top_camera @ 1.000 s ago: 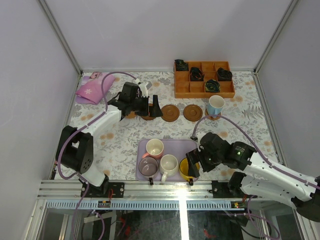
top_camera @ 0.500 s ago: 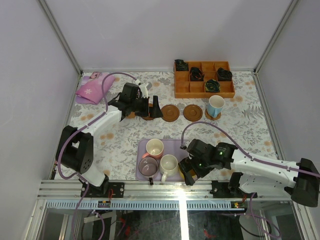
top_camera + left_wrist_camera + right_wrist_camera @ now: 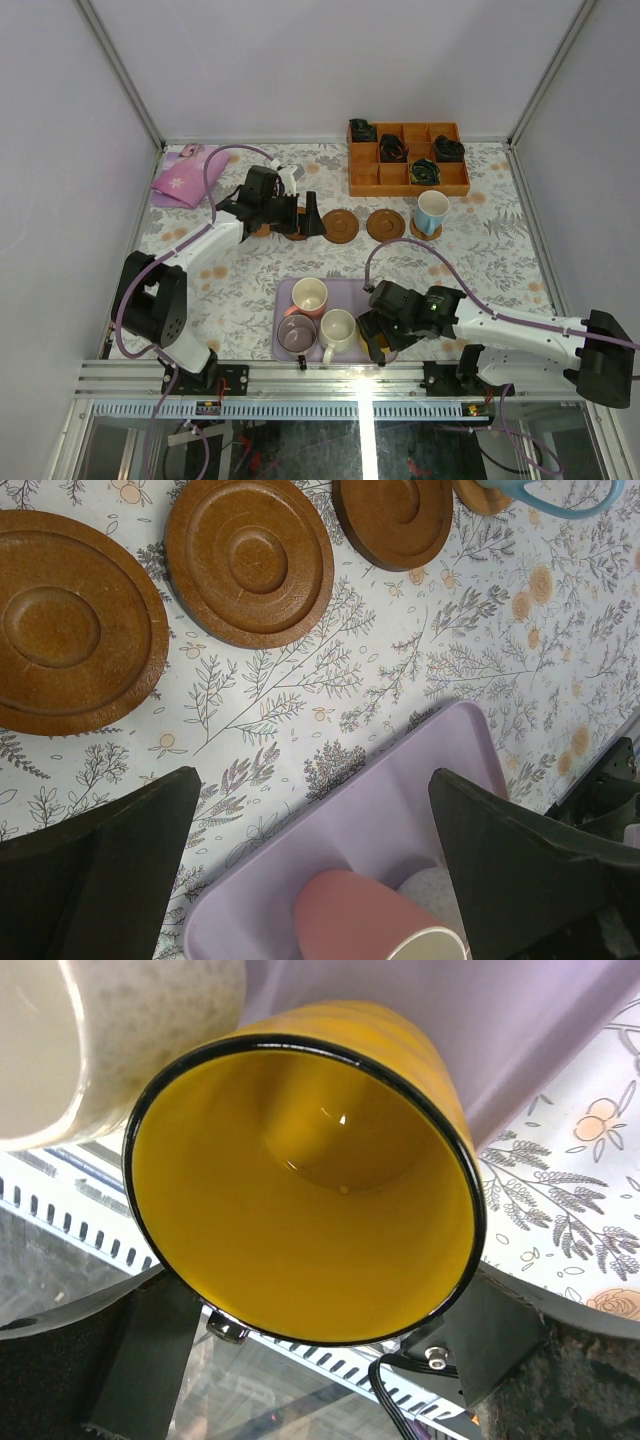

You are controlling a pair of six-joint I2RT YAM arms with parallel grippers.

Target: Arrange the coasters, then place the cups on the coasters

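Three brown coasters lie in a row on the flowered cloth, and the top view shows them too. A light blue cup stands on the rightmost coaster. My left gripper hangs open over the row's left end, holding nothing. The pink cup, purple cup, white cup and yellow cup sit in the lavender tray. My right gripper is open, with one finger on each side of the yellow cup.
An orange-brown compartmented box with dark items stands at the back right. A pink pouch lies at the back left. The metal rail of the table's near edge runs just in front of the tray.
My right arm has moved down at the tray's near right corner, and its open jaws now straddle the yellow cup. The left arm has not moved.
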